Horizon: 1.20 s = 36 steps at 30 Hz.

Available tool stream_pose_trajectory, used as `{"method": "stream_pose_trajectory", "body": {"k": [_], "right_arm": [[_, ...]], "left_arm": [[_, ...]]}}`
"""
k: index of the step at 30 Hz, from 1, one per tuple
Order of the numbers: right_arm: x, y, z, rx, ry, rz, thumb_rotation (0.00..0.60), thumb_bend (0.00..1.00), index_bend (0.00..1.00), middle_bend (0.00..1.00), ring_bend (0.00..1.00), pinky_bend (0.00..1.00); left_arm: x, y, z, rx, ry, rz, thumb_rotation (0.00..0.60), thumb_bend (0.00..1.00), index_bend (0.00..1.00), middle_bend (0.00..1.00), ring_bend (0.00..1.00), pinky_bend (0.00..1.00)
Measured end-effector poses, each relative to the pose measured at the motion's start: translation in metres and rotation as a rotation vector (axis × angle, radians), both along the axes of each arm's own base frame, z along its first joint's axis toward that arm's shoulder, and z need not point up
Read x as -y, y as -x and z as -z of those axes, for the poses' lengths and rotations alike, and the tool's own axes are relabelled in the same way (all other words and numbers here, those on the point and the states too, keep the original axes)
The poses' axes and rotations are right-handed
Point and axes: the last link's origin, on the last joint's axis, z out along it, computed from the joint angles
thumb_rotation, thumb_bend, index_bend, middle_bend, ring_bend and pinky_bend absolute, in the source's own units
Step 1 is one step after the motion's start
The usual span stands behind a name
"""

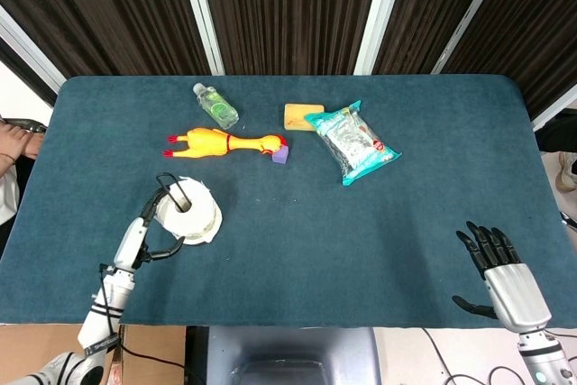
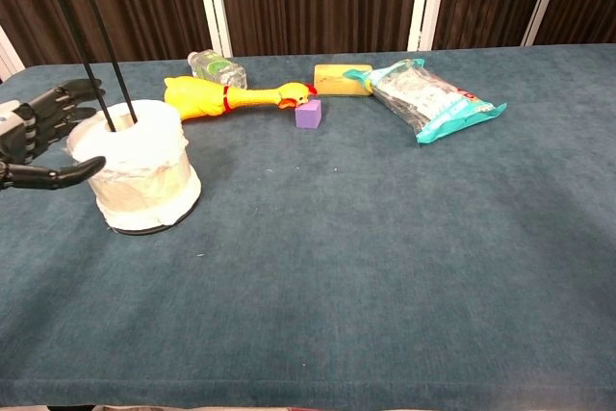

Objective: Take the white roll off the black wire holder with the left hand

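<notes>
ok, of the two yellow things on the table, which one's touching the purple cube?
The rubber chicken: its beak end meets the purple cube. The yellow sponge lies apart, behind the cube, against the snack bag.

A dark teal table (image 1: 433, 214) fills the frame's middle. Dark ribbed panels (image 1: 288, 6) with white strips (image 1: 203, 6) run along the top.

1. One white roll (image 2: 138, 163) on one black wire holder (image 2: 89, 49).
2. One yellow rubber chicken (image 1: 224, 143).
3. One clear bottle (image 1: 215, 105).
4. One purple cube (image 2: 308, 114).
5. One yellow sponge (image 1: 302, 116).
6. One snack bag (image 1: 352, 143).
7. Two robot hands: the left hand (image 2: 34, 137) and the right hand (image 1: 501, 274).
</notes>
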Motion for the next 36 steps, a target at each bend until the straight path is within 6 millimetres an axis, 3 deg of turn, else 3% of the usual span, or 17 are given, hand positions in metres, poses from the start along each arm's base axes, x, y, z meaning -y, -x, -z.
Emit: {"method": "stream_pose_trajectory", "body": {"k": [8,12,14,15,18,20,24,28,36], "right_arm": [[0.0,0.001,-0.002,0.003,0.006,0.003,0.6,0.04,0.0,0.0,0.0,0.0],[0.0,0.001,-0.003,0.005,0.009,0.003,0.6,0.04,0.0,0.0,0.0,0.0],[0.0,0.001,-0.003,0.006,0.01,0.003,0.6,0.04,0.0,0.0,0.0,0.0],[0.0,0.001,-0.003,0.006,0.01,0.003,0.6,0.04,0.0,0.0,0.0,0.0],[-0.001,0.001,-0.003,0.005,0.009,0.002,0.6,0.04,0.0,0.0,0.0,0.0],[-0.001,0.001,-0.003,0.006,0.008,0.002,0.6,0.04,0.0,0.0,0.0,0.0],[-0.001,0.001,-0.005,0.01,0.011,0.002,0.6,0.04,0.0,0.0,0.0,0.0],[-0.003,0.001,-0.006,0.014,0.01,-0.003,0.6,0.04,0.0,0.0,0.0,0.0],[-0.006,0.001,-0.009,0.026,0.014,-0.013,0.6,0.04,0.0,0.0,0.0,0.0]], "left_arm": [[-0.012,-0.001,0.017,-0.043,-0.005,-0.039,0.6,0.33,0.0,0.0,0.0,0.05],[-0.016,-0.001,0.02,-0.043,-0.006,-0.059,0.6,0.32,0.0,0.0,0.01,0.2],[-0.018,-0.002,0.021,-0.03,-0.01,-0.074,0.6,0.32,0.02,0.05,0.09,0.32],[-0.019,-0.003,0.021,-0.022,-0.014,-0.081,0.6,0.32,0.07,0.1,0.15,0.37],[-0.021,-0.004,0.021,0.013,-0.018,-0.097,0.6,0.35,0.38,0.34,0.38,0.52],[-0.023,-0.005,0.02,0.045,-0.029,-0.113,0.6,0.45,0.55,0.5,0.52,0.6],[-0.025,-0.008,0.016,0.081,-0.078,-0.124,0.6,0.64,0.72,0.66,0.64,0.7],[-0.027,-0.013,0.004,0.115,-0.162,-0.115,0.6,0.74,0.79,0.7,0.67,0.73],[-0.031,-0.039,-0.036,0.178,-0.321,-0.059,0.6,0.74,0.79,0.69,0.67,0.74]]}}
